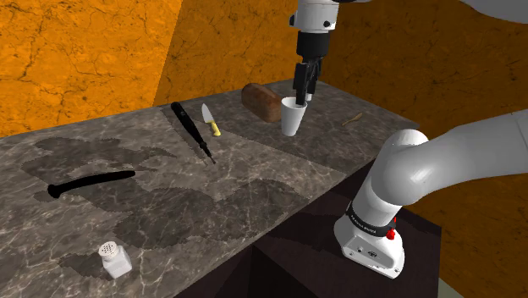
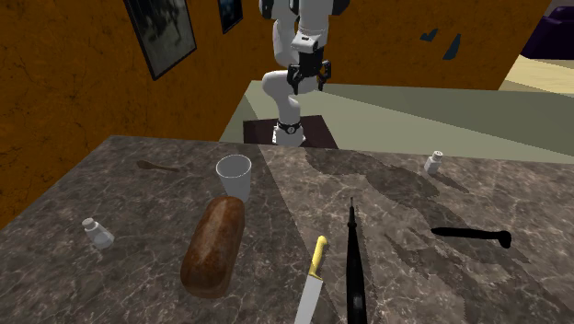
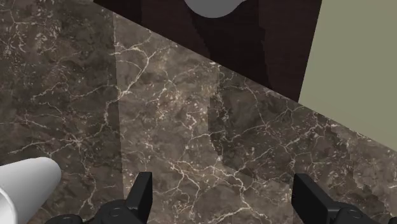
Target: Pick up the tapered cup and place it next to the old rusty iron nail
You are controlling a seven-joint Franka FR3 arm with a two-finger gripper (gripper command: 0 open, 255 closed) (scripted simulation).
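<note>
The tapered cup (image 1: 293, 119) is white and stands upright on the dark marble counter (image 1: 254, 182), close to a brown loaf (image 1: 261, 102). My black gripper (image 1: 302, 93) hangs open well above the counter, off to the side of the cup, and touches nothing. In the wrist view the cup (image 3: 25, 182) lies outside the fingers (image 3: 142, 191), beside one of them, with bare marble in the gap. The nail (image 1: 91, 182), drawn black, lies flat far toward the shoulder view's left. The second exterior view shows the cup (image 2: 234, 175), the nail (image 2: 471, 236) and the gripper (image 2: 307, 79) high behind the counter.
A yellow-handled knife (image 1: 209, 118) and a long black tool (image 1: 192, 129) lie between cup and nail. A white shaker (image 1: 113, 259) stands near the front edge, and another shaker (image 2: 97, 232) beside the loaf (image 2: 213, 244). A small brown stick (image 1: 352, 118) lies near the counter's edge.
</note>
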